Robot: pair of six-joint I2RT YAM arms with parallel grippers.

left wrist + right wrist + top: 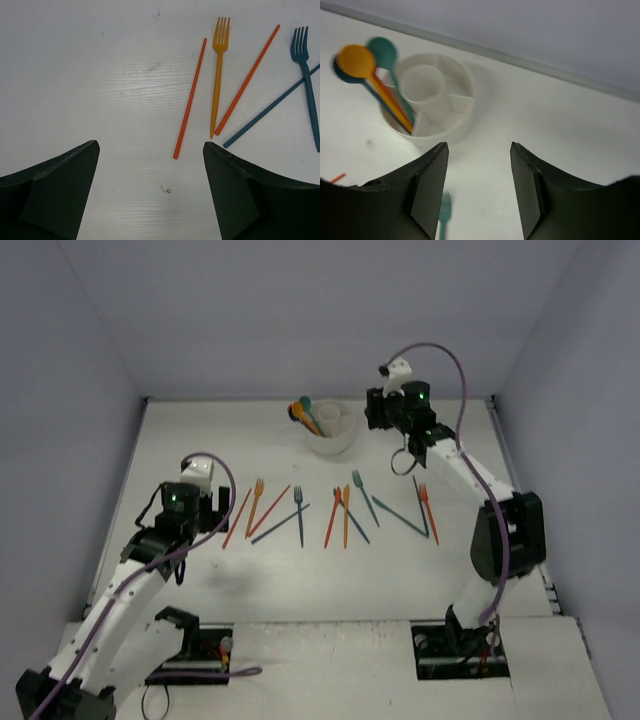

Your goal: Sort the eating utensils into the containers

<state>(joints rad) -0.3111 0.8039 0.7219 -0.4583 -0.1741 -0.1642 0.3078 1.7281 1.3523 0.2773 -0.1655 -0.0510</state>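
The white divided cup stands at the back centre. Orange, teal and dark blue spoons lean out of its left compartment. Several forks and thin sticks lie in a row mid-table, from an orange stick to an orange fork. My right gripper hovers just right of the cup, open, with nothing between its fingers. A blurred teal fork shows below its left finger. My left gripper is open over bare table, left of the row.
Grey walls enclose the white table on three sides, the back wall close behind the cup. In the left wrist view an orange fork, a red-orange stick, a blue fork and a blue stick lie ahead to the right.
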